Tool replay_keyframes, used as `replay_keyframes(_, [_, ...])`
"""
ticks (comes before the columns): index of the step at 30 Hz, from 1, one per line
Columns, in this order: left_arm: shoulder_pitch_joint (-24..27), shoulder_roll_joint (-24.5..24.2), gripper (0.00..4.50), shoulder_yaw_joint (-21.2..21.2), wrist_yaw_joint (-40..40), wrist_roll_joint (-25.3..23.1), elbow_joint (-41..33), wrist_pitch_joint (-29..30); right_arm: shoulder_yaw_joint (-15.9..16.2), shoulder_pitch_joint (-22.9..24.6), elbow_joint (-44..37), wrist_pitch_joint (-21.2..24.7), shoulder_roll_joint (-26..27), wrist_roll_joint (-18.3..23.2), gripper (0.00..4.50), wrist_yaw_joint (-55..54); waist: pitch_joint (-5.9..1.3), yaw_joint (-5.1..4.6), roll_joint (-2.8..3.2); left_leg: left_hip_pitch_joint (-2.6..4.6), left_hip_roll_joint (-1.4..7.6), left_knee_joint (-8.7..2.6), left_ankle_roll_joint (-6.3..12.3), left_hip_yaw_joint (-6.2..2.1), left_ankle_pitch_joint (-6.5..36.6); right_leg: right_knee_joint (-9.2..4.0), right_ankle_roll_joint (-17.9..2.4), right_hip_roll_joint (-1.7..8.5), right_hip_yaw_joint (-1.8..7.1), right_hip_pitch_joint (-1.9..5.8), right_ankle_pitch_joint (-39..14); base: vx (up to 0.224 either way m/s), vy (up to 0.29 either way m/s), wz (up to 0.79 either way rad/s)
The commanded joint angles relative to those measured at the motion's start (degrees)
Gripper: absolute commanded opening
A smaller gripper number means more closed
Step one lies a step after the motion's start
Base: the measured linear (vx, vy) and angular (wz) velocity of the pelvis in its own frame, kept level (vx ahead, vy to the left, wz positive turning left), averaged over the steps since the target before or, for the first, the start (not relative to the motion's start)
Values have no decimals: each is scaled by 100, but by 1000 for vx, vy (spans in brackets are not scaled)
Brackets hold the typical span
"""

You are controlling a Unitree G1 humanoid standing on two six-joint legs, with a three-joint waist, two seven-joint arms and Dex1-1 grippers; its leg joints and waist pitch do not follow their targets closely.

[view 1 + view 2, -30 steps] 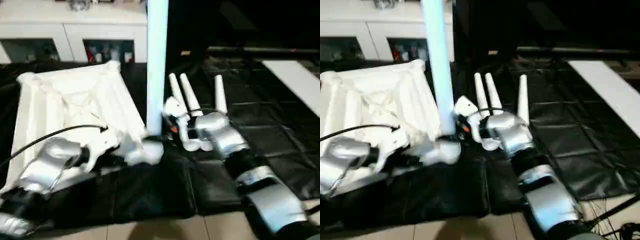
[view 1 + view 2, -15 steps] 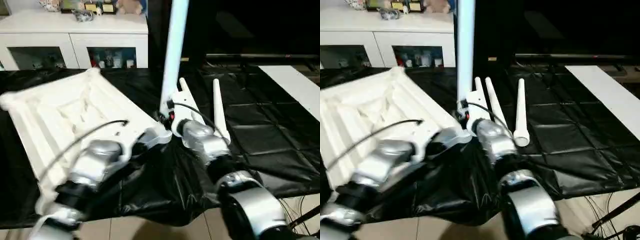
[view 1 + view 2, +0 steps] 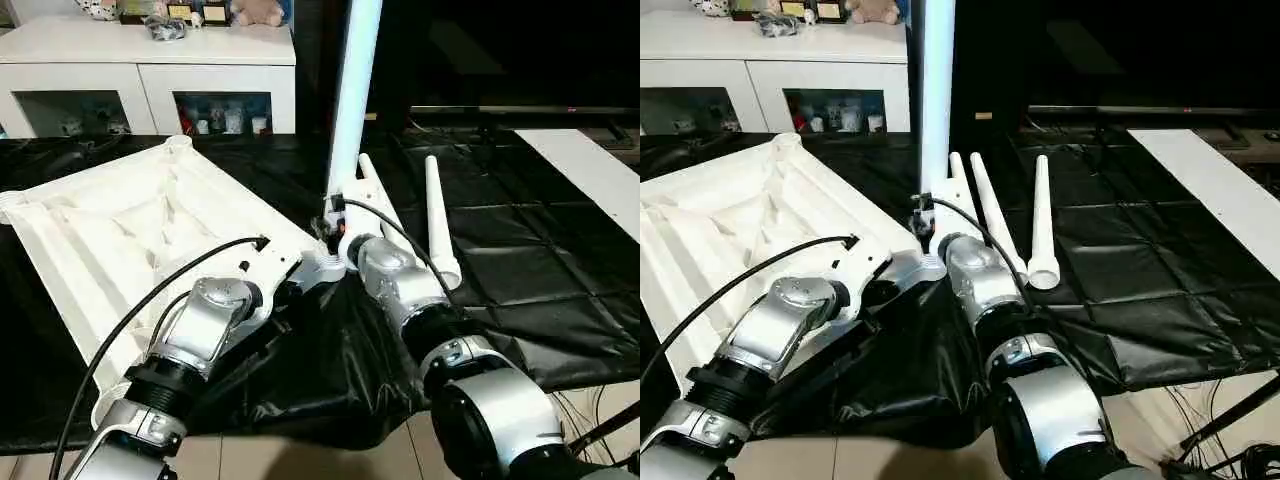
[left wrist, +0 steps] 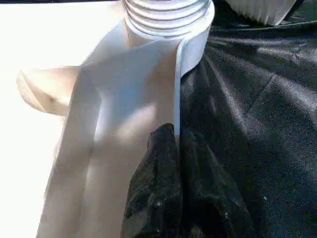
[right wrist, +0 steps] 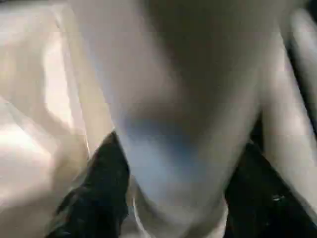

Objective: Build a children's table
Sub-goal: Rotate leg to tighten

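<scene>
The white top (image 3: 130, 230) lies upside down on the black-sheeted tabletop (image 3: 520, 250), ribs up, its near corner socket (image 4: 168, 20) toward the robot. One leg (image 3: 352, 100) stands upright in that socket. Three more legs (image 3: 1042, 220) lie side by side on the sheet just to the right.

The right end effector (image 5: 173, 198) has its fingers (image 5: 94, 198) spread around the standing leg low down, one on each side of the shaft; it looks clamped on it. The left end effector (image 4: 173, 193) is pressed together, pinching the thin rim wall of the top just below the ribbed socket.

Handling, as a judgement: the parts look like hollow moulded plastic, so light and fairly stiff, but smooth and likely slippery under hard fingers. The leg is long and tapered, so a grip near the wide end, where it is thickest and closest to the socket, should give the best control. Held higher, it would lever and tilt easily. The top is broad and light, so it will probably slide or lift on the slick sheet when the leg is pushed or twisted. Pinning it at the rim beside the socket is a sensible hold, though the thin wall may flex. The loose legs are round and may roll if nudged.
</scene>
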State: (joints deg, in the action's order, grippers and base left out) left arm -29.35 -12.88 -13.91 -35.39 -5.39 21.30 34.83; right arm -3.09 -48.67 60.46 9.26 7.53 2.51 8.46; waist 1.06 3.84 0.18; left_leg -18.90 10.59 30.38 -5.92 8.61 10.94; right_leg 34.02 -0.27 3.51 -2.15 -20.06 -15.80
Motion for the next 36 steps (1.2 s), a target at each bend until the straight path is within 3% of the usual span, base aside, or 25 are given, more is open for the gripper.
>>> replay_keyframes(1, [10, 219, 0, -303, -70, 40, 237, -94, 99, 186, 490, 445, 408, 185, 289, 399, -67, -2, 70, -4, 255, -457, -165, -111, 2452, -586, -459, 465, 302, -104, -2116, 0, 0, 0])
replay_keyframes(4, [16, 193, 0, -311, -140, 51, 225, -143, 69, 156, 418, 408, 353, 207, 305, 449, -48, 0, 84, -4, 250, -443, -147, -75, 2366, -584, -554, 462, 301, -112, -2002, 0, 0, 0])
replay_keyframes(8, [20, 90, 0, -329, -287, 60, 198, -253, 27, 102, 169, 396, 155, 265, 349, 740, -57, 1, 91, -40, 262, -442, -115, -68, 2166, -560, -610, 464, 293, -61, -1841, 0, 0, 0])
replay_keyframes(12, [33, -3, 0, -348, -378, 25, 153, -337, 185, 167, -127, 349, 25, 216, 380, 1355, -83, 4, 92, -66, 276, -419, -49, -36, 1765, -510, -786, 441, 276, -16, -1303, 0, 0, 0])
replay_keyframes(15, [61, -168, 0, -363, -593, 15, 86, -555, 460, 335, -734, 470, -270, 140, 406, 1983, -134, 40, 85, -105, 275, -351, 87, -3, 1120, -442, -858, 430, 253, 61, -485, 0, 0, 0])
replay_keyframes(18, [111, -325, 0, -382, -861, 64, -3, -802, 643, 420, -1021, 434, -536, 10, 433, 2171, -201, 66, 109, -167, 227, -237, 209, 13, 155, -289, -1029, 398, 217, 132, 949, 0, 0, 0])
replay_keyframes(19, [182, -487, 0, -391, -1123, 132, -117, -1033, 845, 516, -1287, 367, -797, -129, 433, 2456, -213, 84, 109, -163, 209, -213, 250, 31, 95, -264, -1019, 364, 210, 121, 1417, 0, 0, 0])
replay_keyframes(22, [276, -671, 0, -400, -1439, 221, -245, -1379, 1034, 640, -1560, 266, -1042, -221, 433, 2877, -245, 107, 115, -158, 199, -169, 248, 32, -32, -196, -1056, 328, 185, 135, 2080, 0, 0, 0])
replay_keyframes(25, [449, -977, 0, -352, -2030, 439, -437, -1832, 1231, 958, -2221, 246, -1407, -73, 433, 3835, -263, 144, 109, -193, 191, -100, 339, 46, -283, -104, -1021, 264, 144, 153, 2898, 0, 0, 0])
replay_keyframes(28, [554, -1170, 0, -334, -2314, 530, -562, -1939, 1380, 1192, -2687, 279, -1648, 63, 433, 4385, -248, 153, 112, -183, 209, -108, 339, 47, -84, -114, -1015, 280, 126, 136, 2718, 0, 0, 0])
replay_keyframes(31, [680, -1479, 0, -341, -2642, 588, -677, -2367, 1521, 1495, -3339, 371, -1953, 345, 433, 4931, -222, 158, 95, -174, 247, -135, 340, 48, 258, -158, -1085, 324, 140, 116, 2001, 0, 0, 0])
replay_keyframes(36, [710, -1638, 0, -235, -2769, 659, -701, -2474, 1801, 1792, -3744, 232, -2294, 269, 433, 5492, -168, 162, 67, -184, 261, -136, 350, 65, 525, -199, -1188, 370, 179, 81, 1161, 0, 0, 0])
